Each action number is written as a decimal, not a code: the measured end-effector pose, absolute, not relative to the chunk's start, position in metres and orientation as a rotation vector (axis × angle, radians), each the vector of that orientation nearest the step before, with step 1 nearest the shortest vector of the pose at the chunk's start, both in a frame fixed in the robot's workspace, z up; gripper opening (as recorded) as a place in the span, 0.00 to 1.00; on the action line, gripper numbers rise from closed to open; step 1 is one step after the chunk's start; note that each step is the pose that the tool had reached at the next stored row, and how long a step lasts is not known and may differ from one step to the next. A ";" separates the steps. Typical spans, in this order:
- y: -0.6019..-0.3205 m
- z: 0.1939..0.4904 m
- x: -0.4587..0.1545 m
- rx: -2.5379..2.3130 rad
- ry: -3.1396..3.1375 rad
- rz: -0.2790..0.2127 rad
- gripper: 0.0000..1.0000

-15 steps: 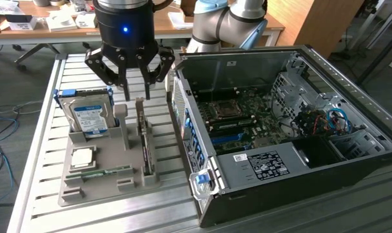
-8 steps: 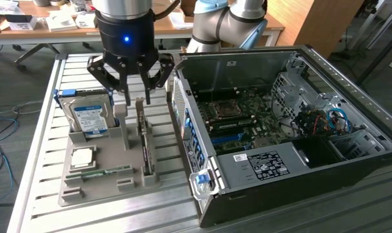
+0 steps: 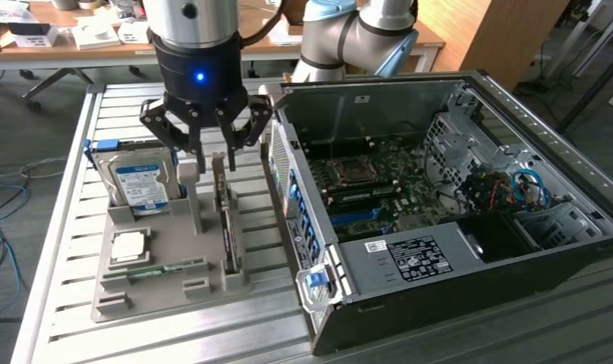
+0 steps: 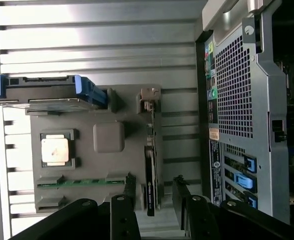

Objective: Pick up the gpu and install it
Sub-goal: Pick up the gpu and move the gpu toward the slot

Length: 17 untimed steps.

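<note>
The gpu (image 3: 228, 235) is a thin dark card standing on edge in a slot of the grey holder tray (image 3: 165, 294), its pale bracket end toward the far side. My gripper (image 3: 215, 154) hangs just above the card's middle, open, one finger on each side of the card. In the wrist view the gpu (image 4: 150, 187) runs between the two black fingers (image 4: 129, 192), with gaps on both sides, and my gripper (image 4: 154, 195) holds nothing. The open computer case (image 3: 438, 212) lies beside the tray on the exterior view's right, motherboard exposed.
The tray (image 4: 131, 147) also carries a silver blue-labelled hard drive (image 3: 139, 186) on edge, a processor chip (image 3: 130, 244) and a green memory stick (image 3: 155, 269). The case's rear panel (image 4: 247, 100) stands close to the gpu slot. All rests on a slatted metal table (image 3: 64, 227).
</note>
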<state>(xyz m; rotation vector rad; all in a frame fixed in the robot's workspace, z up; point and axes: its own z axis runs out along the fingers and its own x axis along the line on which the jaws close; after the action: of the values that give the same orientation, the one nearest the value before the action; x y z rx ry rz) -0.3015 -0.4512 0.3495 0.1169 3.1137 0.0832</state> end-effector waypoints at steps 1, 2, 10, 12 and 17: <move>-0.451 0.348 -0.302 0.117 3.114 0.083 0.43; -0.451 0.346 -0.302 0.117 3.114 0.083 0.43; -0.451 0.331 -0.302 0.117 3.114 0.083 0.43; -0.451 0.328 -0.302 0.117 3.114 0.083 0.43; -0.451 0.319 -0.302 0.117 3.114 0.083 0.43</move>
<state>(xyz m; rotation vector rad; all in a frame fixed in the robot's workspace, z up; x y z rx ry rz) -0.3015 -0.4513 0.3186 0.1168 3.1137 0.0832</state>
